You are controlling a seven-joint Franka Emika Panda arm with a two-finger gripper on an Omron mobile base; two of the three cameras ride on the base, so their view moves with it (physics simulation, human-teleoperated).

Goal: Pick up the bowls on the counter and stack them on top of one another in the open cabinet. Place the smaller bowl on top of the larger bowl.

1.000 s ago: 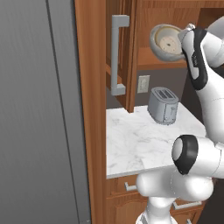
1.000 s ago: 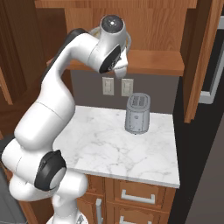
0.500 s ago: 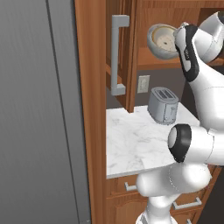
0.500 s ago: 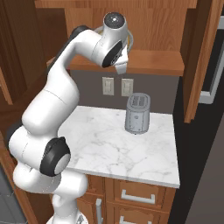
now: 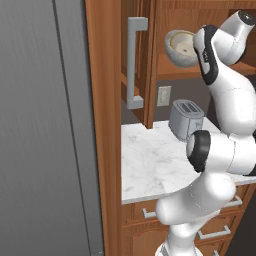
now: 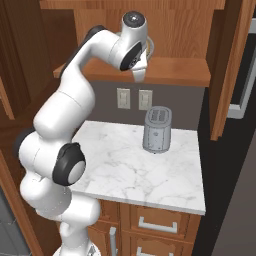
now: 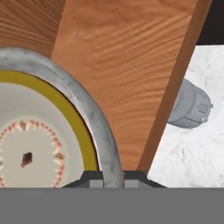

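Bowl [image 7: 43,144] tilted over the cabinet shelf [image 7: 131,65], its rim pinched between the jaws, which are clenched on it. Toaster [image 6: 156,129] below on the table [image 6: 140,175].

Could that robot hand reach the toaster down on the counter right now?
Probably not at once: the gripper is shut on the bowl's rim up at the cabinet shelf. The toaster itself stands unobstructed on the counter.
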